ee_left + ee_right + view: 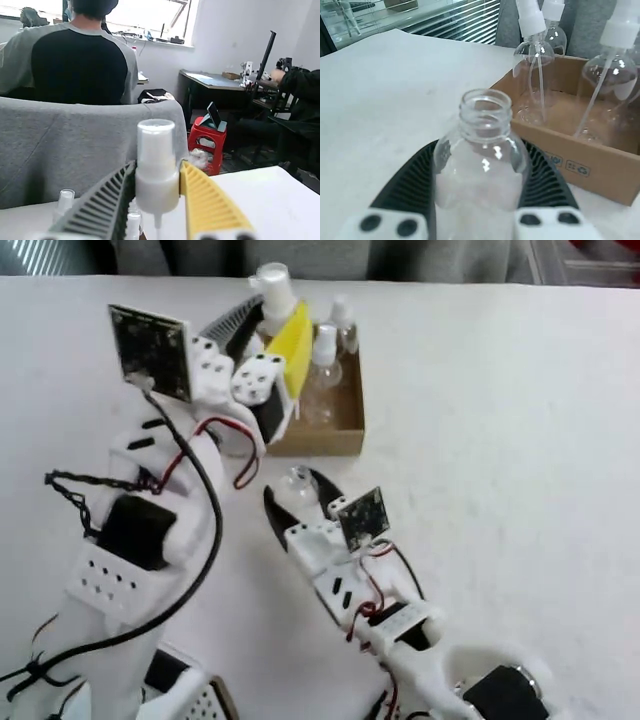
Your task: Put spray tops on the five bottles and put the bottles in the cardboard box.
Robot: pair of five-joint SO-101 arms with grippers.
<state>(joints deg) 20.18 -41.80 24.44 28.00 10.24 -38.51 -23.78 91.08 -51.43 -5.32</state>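
A clear bottle with no top stands on the white table just in front of the cardboard box. My right gripper is shut on it, black fingers on either side of its body. The bottle's open neck faces up. My left gripper hovers over the box's left part, shut on a white spray top, which sits upright between the grey and yellow fingers. Four capped bottles stand in the box, among them one and another.
The left arm's body and cables cover the table's left side. A white perforated part lies at the front edge. Open table stretches to the right of the box.
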